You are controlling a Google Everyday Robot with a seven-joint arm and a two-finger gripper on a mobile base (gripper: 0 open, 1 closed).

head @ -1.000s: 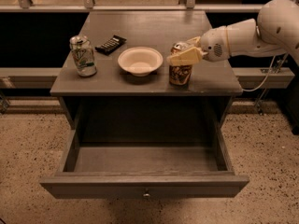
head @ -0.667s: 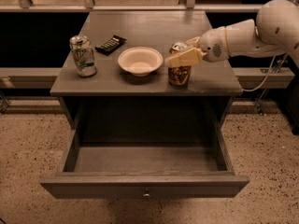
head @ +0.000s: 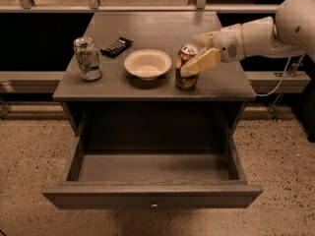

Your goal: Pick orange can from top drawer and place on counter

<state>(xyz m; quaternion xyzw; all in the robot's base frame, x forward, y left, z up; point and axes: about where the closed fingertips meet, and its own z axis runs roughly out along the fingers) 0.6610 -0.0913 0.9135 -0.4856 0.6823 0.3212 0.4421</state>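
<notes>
The orange can (head: pixel 186 74) stands upright on the counter (head: pixel 147 23), near its front right, just right of the bowl. My gripper (head: pixel 190 55) reaches in from the right at the can's upper part. Its fingers are spread: one cream finger (head: pixel 202 62) lies across the can's front right side, the other (head: pixel 205 37) is behind the can's top. The jaws stand open around the can without squeezing it. The top drawer (head: pixel 152 196) is pulled fully out below the counter, and its inside shows nothing in it. Its small round knob (head: pixel 154 206) is on the front panel.
A white bowl (head: pixel 147 64) sits mid-counter. A white-and-green dented can (head: pixel 87 59) stands at the left. A dark flat remote-like object (head: pixel 116 46) lies behind them. The white arm (head: pixel 268 31) spans the right side. A rail runs behind the cabinet, with speckled floor around it.
The gripper's fingers have spread apart from the can's top. The orange can stays upright on the counter at the same spot. The arm has barely moved.
</notes>
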